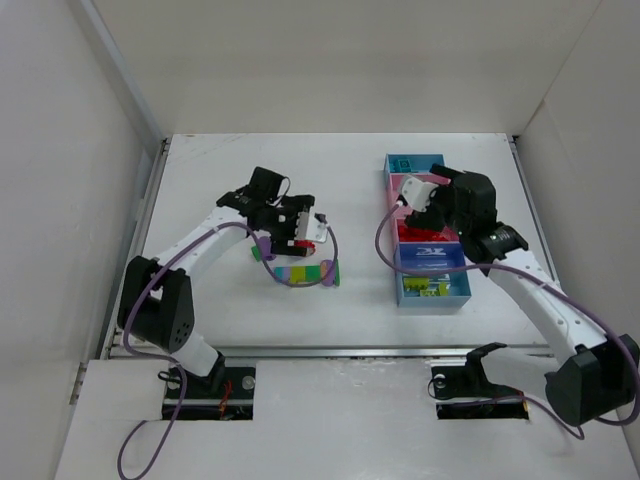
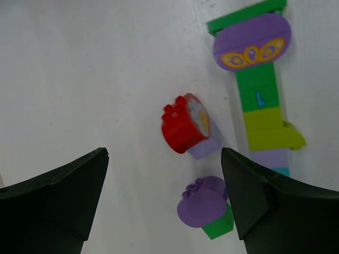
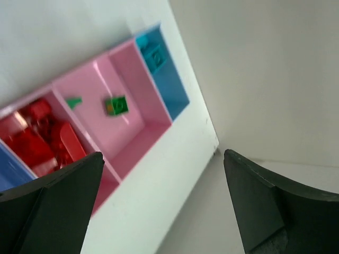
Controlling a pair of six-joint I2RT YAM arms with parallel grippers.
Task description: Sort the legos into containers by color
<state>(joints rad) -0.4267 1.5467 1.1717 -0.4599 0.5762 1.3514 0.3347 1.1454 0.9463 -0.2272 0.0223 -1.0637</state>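
In the left wrist view my left gripper (image 2: 164, 153) is open above the table. A purple round piece on a green brick (image 2: 204, 207) lies just inside its right finger (image 2: 265, 201), apart from it. A red brick on a pale lilac piece (image 2: 183, 127) lies just beyond, and a long joined row of purple, green and yellow-green legos (image 2: 260, 100) is at the right. My right gripper (image 3: 163, 153) hangs open and empty over the containers (image 1: 402, 268). Below it are a pink bin with green bricks (image 3: 135, 79), a pink bin with red bricks (image 3: 114, 182) and a light blue end bin (image 3: 172, 87).
From above, the left gripper (image 1: 288, 243) hovers over the loose legos (image 1: 305, 272) at mid-table. The right gripper (image 1: 415, 197) is above the strip's far half. The near bins hold yellow-green pieces (image 1: 425, 288). White walls enclose the table on three sides.
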